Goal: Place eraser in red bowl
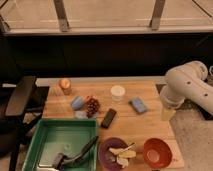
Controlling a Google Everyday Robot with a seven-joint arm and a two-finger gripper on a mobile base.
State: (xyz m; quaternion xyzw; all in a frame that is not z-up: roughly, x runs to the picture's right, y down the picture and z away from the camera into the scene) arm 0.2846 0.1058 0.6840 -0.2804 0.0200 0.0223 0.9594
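The eraser (108, 118) is a flat black block lying on the wooden table (150, 125), near its middle. The red bowl (157, 152) stands at the table's front right, and its inside looks bare. My white arm (186, 84) reaches in from the right. Its lower end with the gripper (167, 109) hangs over the table's right edge, right of the eraser and behind the red bowl. The gripper is apart from both.
A purple bowl (118, 152) with food scraps stands left of the red bowl. A light-blue block (138, 104), a white cup (118, 93), a dark red cluster (92, 106), a blue object (77, 102) and an apple (65, 84) lie further back. A green tray (47, 145) with a dark utensil is front left. A chair (20, 100) stands left.
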